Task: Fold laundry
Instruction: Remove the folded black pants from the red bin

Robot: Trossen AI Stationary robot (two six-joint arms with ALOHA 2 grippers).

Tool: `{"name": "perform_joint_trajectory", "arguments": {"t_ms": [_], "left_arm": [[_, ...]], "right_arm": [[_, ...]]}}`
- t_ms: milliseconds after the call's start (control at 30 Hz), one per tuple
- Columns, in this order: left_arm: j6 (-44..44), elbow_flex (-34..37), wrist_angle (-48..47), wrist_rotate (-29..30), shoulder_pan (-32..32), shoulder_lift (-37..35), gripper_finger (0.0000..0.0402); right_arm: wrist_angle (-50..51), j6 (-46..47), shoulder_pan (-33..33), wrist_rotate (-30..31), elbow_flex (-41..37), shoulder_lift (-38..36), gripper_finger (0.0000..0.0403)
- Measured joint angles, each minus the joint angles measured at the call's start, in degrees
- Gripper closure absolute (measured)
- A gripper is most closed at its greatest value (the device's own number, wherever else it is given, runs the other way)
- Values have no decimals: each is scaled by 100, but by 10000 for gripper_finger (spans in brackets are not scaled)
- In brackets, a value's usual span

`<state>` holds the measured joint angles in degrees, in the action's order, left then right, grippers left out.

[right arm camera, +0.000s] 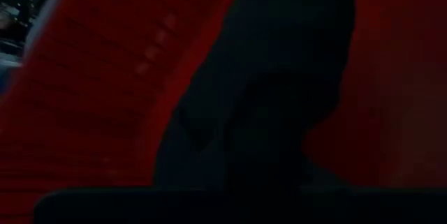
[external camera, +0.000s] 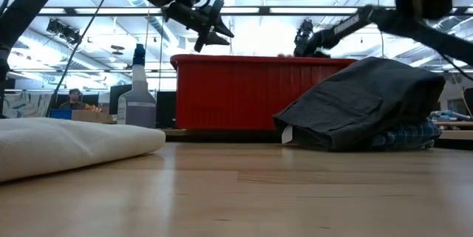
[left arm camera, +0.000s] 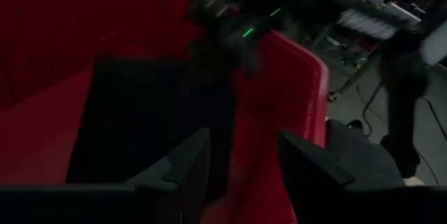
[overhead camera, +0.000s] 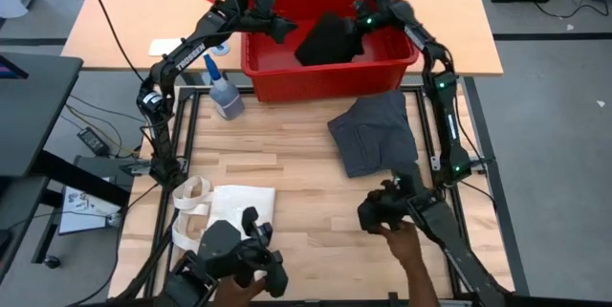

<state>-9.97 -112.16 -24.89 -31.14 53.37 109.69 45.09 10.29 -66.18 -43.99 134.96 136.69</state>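
Inside the red basket (overhead camera: pixel 382 73) at the counter's (overhead camera: pixel 306 211) far edge, the right end effector (overhead camera: pixel 361 22) is clamped on the black garment (overhead camera: pixel 325 41). Over the basket's left side hangs the left end effector (overhead camera: pixel 287 28), fingers partly apart and empty. Nearer on the counter lies a folded grey garment (overhead camera: pixel 375 130) on a plaid one (external camera: pixel 410 137), right of a cream tote bag (overhead camera: pixel 229 207).

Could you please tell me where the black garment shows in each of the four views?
High view: black garment lies inside the red basket, right of centre.
Low view: not visible, hidden behind the basket wall.
Left wrist view: centre-left, inside the basket.
Right wrist view: centre.
Shared landmark: the red basket.
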Motion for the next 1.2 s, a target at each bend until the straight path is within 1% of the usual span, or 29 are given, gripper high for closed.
{"name": "perform_joint_trajectory", "arguments": {"t_ms": [100,200,333,500,600,733,900,933,1033,1100,1200], "left_arm": [[213,0,-177,48,34,0,230],[317,0,-269,42,82,0,230],[378,0,-283,44,179,0,230],[484,2,-284,44,251,0,230],[535,4,-294,-34,313,-3,230],[692,15,-312,-152,424,-171,230],[1004,4,-275,-175,374,-392,230],[1007,4,-290,-173,343,-412,230],[1010,5,-331,-174,244,-450,230],[1013,4,-432,-175,183,-457,230],[1087,7,-721,-170,75,-455,230]], "right_arm": [[47,16,-3,-3,0,-417,345],[165,67,25,-149,0,-835,345],[579,77,110,-512,0,-1362,345],[1121,206,422,-519,1,-2169,345],[1726,166,747,-355,4,-2583,345],[3090,-166,1229,-72,4,-2973,345],[4409,-419,1715,-109,-4,-3224,345],[4485,-434,1804,-188,-72,-3280,345],[4440,-311,2061,-806,-546,-3582,345],[4459,-316,2243,-903,-953,-3800,345],[4480,-418,2402,-901,-1982,-4167,345]]}}
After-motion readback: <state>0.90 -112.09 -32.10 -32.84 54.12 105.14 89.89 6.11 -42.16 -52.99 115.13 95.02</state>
